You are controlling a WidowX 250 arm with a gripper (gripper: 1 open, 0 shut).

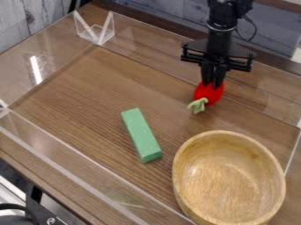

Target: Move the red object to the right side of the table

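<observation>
The red object [209, 91], a small rounded toy vegetable with a green-yellow stem end pointing down-left, hangs just above the wood-grain table [83, 88] toward its right side. My black gripper [214, 80] comes straight down from above and is shut on the red object's top. Its fingertips are partly buried in the toy. The stem end is close to the tabletop; whether it touches I cannot tell.
A green rectangular block [143, 134] lies on the table left of centre. A round wooden bowl [230, 178] sits at the front right, just below the gripper's spot. Low clear acrylic walls [93, 29] border the table.
</observation>
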